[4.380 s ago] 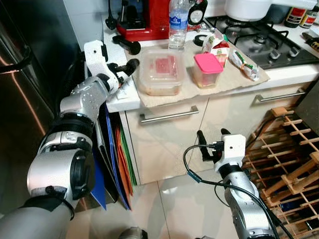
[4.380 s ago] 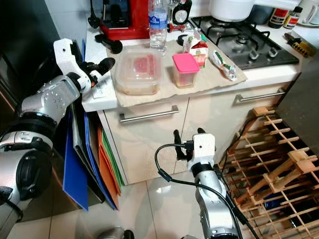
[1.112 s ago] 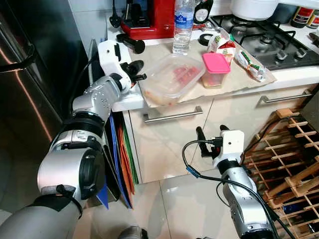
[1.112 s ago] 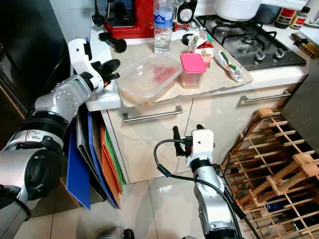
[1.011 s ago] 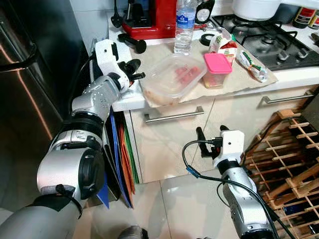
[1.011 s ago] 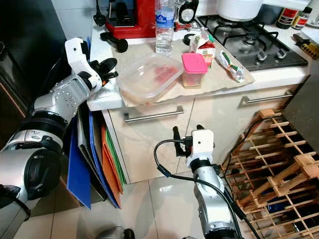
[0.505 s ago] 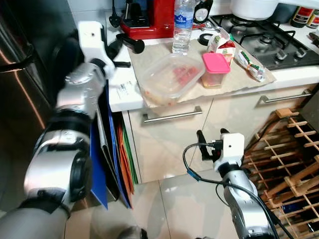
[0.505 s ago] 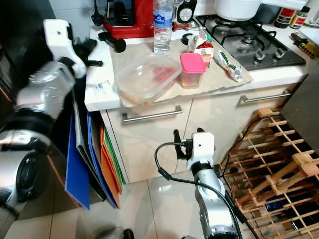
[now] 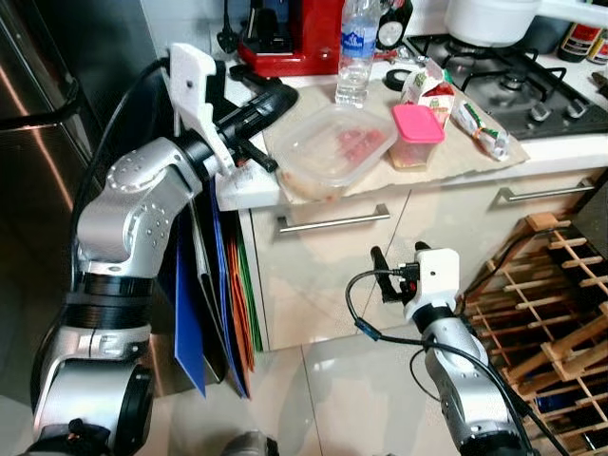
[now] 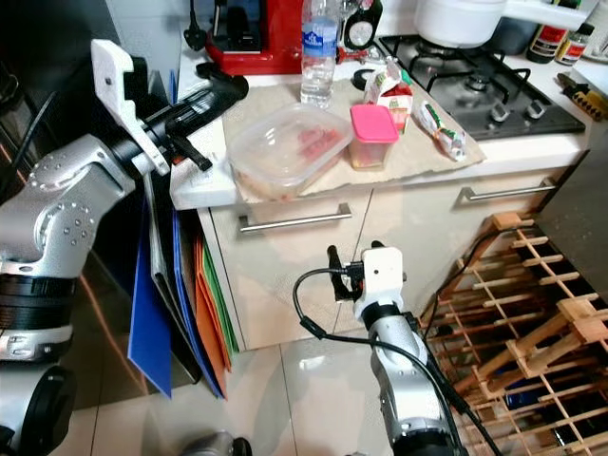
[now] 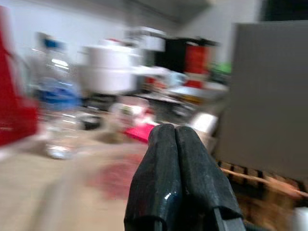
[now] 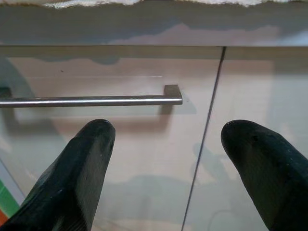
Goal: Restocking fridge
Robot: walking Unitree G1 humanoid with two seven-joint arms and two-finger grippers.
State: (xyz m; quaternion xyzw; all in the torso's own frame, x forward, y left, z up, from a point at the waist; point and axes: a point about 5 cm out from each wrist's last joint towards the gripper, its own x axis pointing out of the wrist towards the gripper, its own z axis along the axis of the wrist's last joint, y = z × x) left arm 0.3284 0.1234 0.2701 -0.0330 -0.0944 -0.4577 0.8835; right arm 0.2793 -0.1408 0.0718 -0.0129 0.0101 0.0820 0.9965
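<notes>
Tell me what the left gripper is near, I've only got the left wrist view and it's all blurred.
Observer: The left gripper hangs over the counter's left end, beside the clear food container.
Operator: Is it holding that container?
Observer: No. Its fingers are shut on nothing, and the container rests tilted on the brown paper, apart from it.
Operator: And the right gripper?
Observer: The right gripper is low, open, facing the cabinet front under the drawer handle.
</notes>
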